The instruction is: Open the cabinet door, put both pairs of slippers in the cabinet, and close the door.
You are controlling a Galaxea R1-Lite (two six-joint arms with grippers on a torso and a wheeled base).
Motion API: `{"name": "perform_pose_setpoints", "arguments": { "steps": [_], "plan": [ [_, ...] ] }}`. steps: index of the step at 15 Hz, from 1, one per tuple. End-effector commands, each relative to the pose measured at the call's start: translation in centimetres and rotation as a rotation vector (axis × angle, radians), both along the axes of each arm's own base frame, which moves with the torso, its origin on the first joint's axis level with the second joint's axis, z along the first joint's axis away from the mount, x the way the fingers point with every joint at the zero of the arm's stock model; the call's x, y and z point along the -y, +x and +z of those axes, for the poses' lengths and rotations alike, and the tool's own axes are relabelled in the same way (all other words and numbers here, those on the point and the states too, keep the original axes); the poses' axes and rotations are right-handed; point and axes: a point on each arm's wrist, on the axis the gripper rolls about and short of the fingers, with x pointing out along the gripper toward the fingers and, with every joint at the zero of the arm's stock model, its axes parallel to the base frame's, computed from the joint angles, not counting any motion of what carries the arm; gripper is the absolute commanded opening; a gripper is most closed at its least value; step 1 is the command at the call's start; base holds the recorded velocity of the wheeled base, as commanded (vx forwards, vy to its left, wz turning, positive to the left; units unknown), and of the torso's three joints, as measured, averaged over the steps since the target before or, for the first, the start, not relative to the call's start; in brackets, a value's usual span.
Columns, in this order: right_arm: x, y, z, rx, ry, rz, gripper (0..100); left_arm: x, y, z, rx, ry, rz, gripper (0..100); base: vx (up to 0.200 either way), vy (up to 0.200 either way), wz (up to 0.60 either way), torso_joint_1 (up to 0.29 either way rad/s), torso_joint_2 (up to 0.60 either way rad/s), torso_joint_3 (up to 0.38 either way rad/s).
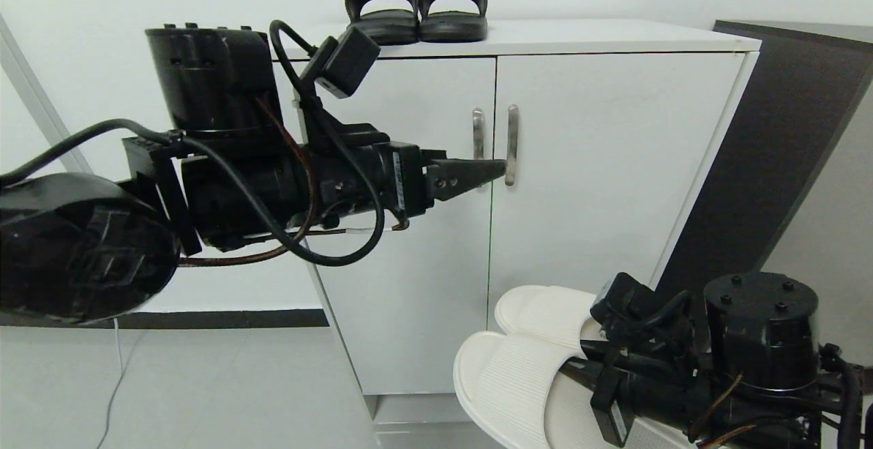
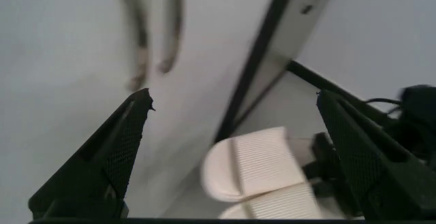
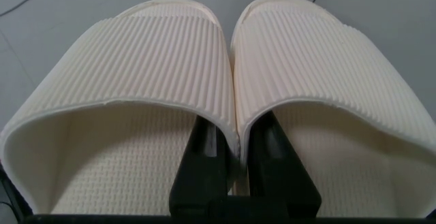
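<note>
Two pairs of slippers are waiting outside the cabinet, so by my judgement the task is only beginning. The black slippers are sitting side by side on the cabinet's top, toward its left end and heels toward the robot. The white slippers are hanging in the air low in front of the right-hand door, carried by the right gripper, whose jaws are reaching in under the straps and clenching the two adjoining strap walls between them, so both shoes are riding together. Both doors are sitting flush and closed, with their two upright metal handles standing just beside each other at the centre seam. The left gripper is pointing level at those handles, its tip right at the lower end of the right-hand one; its jaws are standing released and wide apart, gripping nothing, and whether a finger is touching the handle I cannot tell. Below, the pale floor is running under the cabinet's foot. Left to do, as I am reading it: pulling a door open, loading the white pair, fetching the black pair from the top, and shutting the door.
</note>
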Motion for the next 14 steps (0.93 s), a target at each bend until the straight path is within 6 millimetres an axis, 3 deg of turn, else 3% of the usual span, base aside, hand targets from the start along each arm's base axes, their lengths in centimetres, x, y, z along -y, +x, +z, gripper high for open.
{"name": "perform_pose_setpoints", "arguments": {
  "steps": [1, 4, 10, 14],
  "plan": [
    [0.0, 0.0, 0.0, 0.0, 0.0, 0.0, 0, 1.0, 1.4, 0.6, -0.029, -0.042, -0.032, 100, 0.0, 0.0, 0.0, 0.0, 0.0, 0.0],
    [-0.1, -0.2, -0.2, -0.003, -0.005, 0.007, 0, 1.4, 1.6, 2.0, -0.087, -0.116, -0.131, 100, 0.0, 0.0, 0.0, 0.0, 0.0, 0.0],
    [-0.1, -0.2, -0.2, -0.005, -0.007, 0.01, 0, 4.7, 3.4, 0.9, -0.12, -0.124, -0.156, 100, 0.0, 0.0, 0.0, 0.0, 0.0, 0.0],
    [-0.1, -0.3, -0.3, -0.007, -0.01, 0.01, 0, 6.7, 4.5, 0.9, -0.093, -0.135, -0.061, 100, 0.0, 0.0, 0.0, 0.0, 0.0, 0.0]
  ]
}}
